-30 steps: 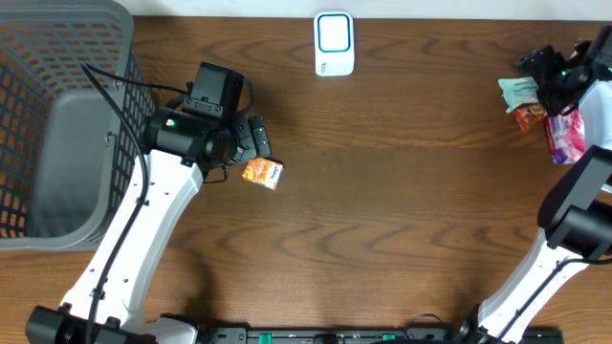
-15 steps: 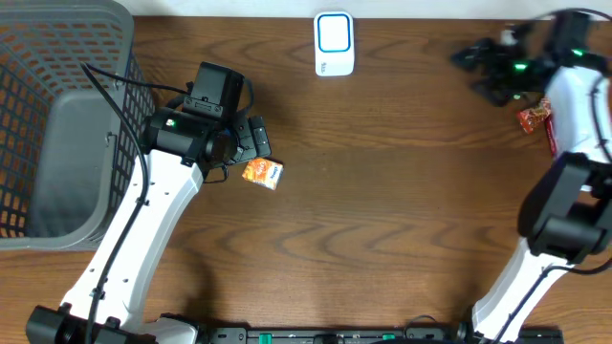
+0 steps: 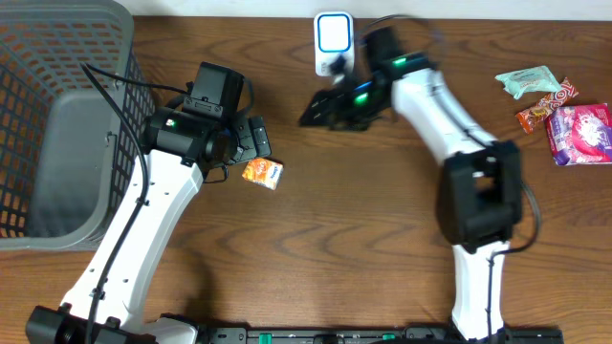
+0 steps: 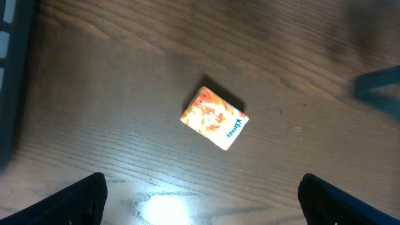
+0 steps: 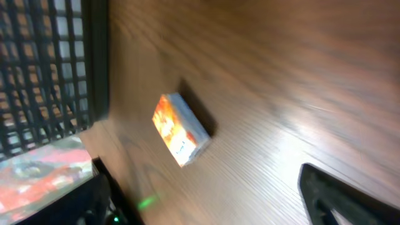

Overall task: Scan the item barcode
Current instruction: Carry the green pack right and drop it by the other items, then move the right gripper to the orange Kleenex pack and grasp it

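Grey mesh basket (image 3: 38,57): contents not discernible; small orange box (image 3: 261,173) is laid on the table (image 3: 382,220), just beside the left gripper (image 4: 200,200), spread wide, empty; the right gripper (image 5: 215,200) is extended near the scanner (image 3: 334,43), likewise spread, empty.

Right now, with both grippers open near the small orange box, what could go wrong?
1. The open left gripper hangs over the orange box, and the open right gripper is close by: they may collide.
2. The right arm passes right beside the scanner and could knock it.
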